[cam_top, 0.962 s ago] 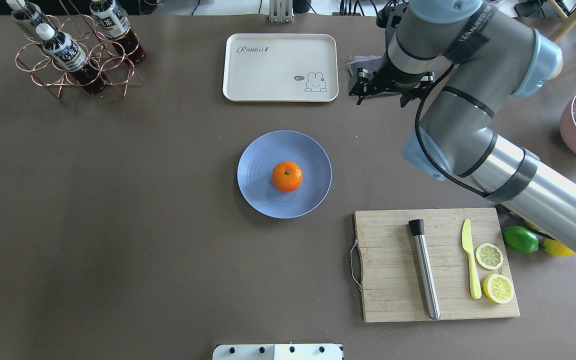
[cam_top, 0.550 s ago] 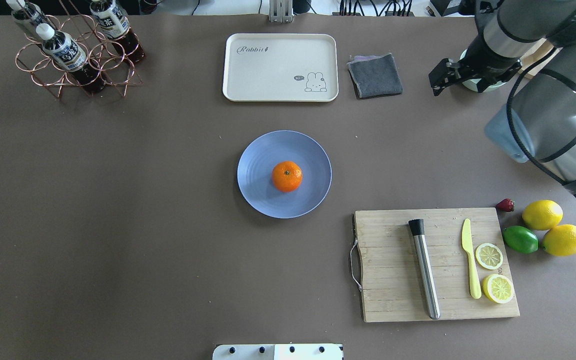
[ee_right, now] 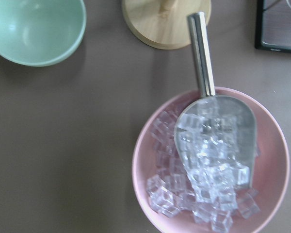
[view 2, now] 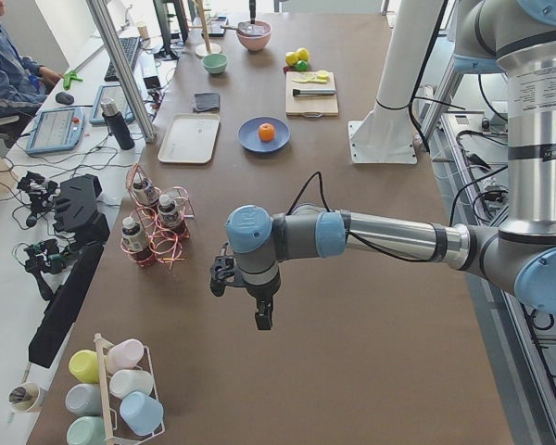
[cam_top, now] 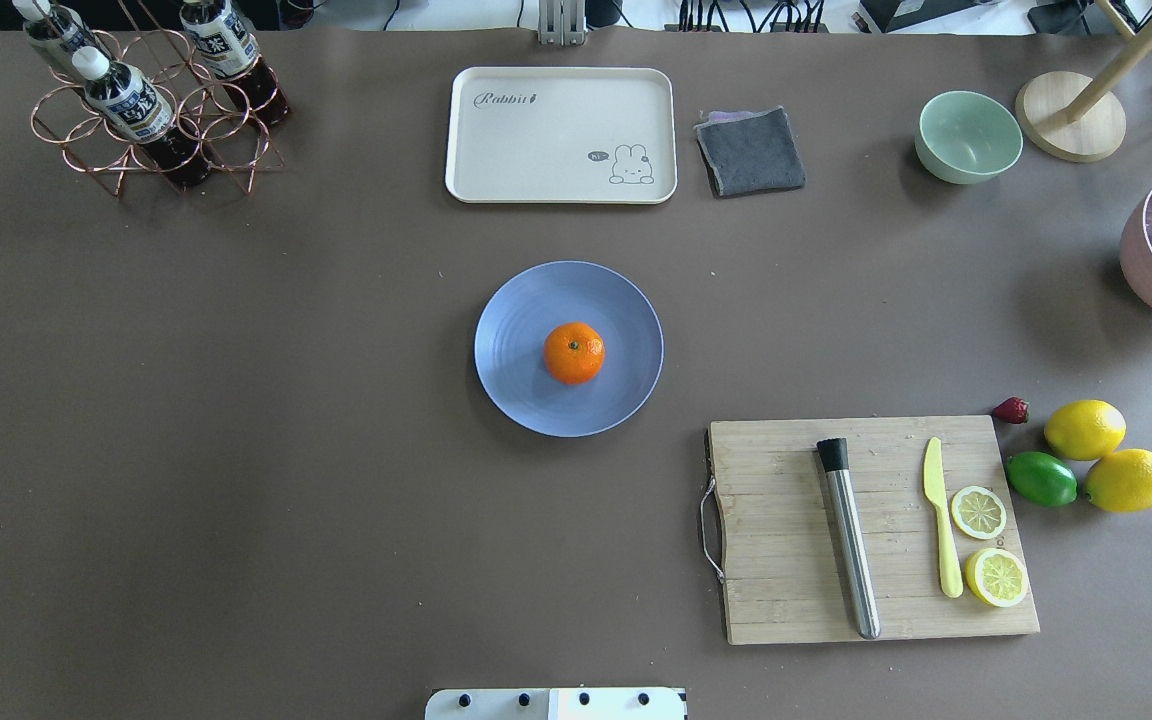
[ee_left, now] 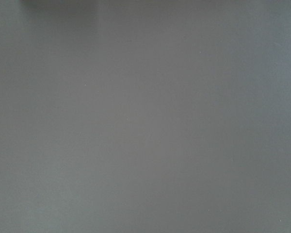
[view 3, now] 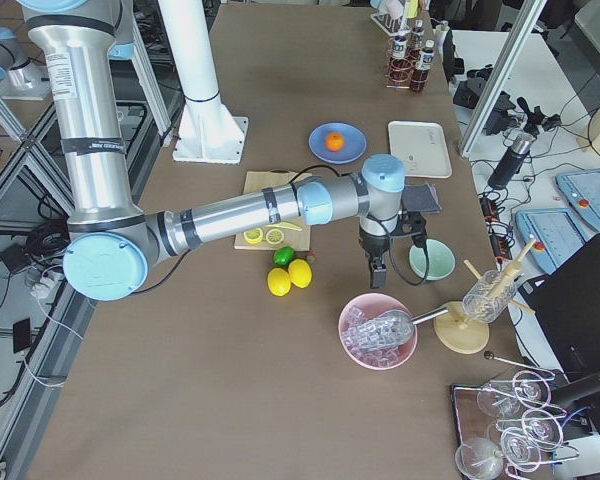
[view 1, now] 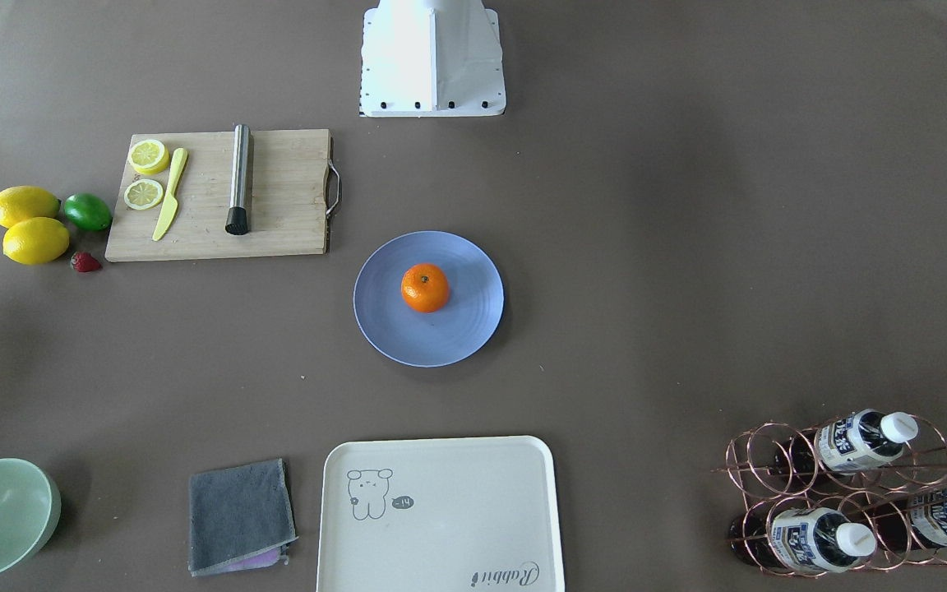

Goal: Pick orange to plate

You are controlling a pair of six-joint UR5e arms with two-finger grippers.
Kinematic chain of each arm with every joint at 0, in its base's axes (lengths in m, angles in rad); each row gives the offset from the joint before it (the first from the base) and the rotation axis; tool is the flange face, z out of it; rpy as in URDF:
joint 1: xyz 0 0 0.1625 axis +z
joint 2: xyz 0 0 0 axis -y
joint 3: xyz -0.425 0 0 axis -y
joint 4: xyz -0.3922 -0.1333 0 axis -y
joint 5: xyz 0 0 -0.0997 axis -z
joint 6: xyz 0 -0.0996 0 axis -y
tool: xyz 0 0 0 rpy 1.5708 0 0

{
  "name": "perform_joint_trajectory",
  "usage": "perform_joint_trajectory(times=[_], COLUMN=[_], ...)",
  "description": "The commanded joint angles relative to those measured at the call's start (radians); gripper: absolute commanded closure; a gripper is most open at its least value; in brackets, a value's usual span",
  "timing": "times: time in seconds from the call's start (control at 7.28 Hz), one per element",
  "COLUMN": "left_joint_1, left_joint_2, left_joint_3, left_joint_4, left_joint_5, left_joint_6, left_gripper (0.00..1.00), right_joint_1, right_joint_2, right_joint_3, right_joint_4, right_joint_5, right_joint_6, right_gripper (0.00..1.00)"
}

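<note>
Right gripper (view 3: 377, 278): has swung out of the overhead view toward 3 o'clock, hangs above the ice bowl (view 3: 344, 330); cannot tell whether wide or narrow. Left gripper (view 2: 261, 321): parked well apart, likewise cannot tell. Farther on, orange (cam_top: 574, 352): sits unmoved at centre of plate (cam_top: 516, 400), touched by nothing. Reads as placing done, arm retreating.

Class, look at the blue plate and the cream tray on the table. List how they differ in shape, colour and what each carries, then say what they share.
Shape: the plate is round; the tray is rectangular with rounded corners. Colour: the plate is pale blue, the tray cream. Load: the plate holds the orange near its middle; the tray shows a printed rabbit. Both are shallow and lie flat on the brown table.
</note>
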Motion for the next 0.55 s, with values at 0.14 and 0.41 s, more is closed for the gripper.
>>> perform_joint_trajectory(times=[0.14,0.41], left_joint_1=[-0.001,-0.001], left_joint_2=[-0.001,0.003], left_joint_3=[-0.002,0.001], left_joint_4=[-0.001,-0.001], left_joint_5=[0.002,0.000], left_joint_6=[-0.006,-0.006], left_gripper=[0.02,0.02], right_joint_1=[0.133,0.133], right_joint_2=[-0.151,-0.150], right_joint_3=[-0.016,-0.013], right_joint_4=[0.001,0.001], right_joint_5=[0.026,0.026], right_joint_6=[-0.111,-0.105], right_gripper=[0.00,0.00])
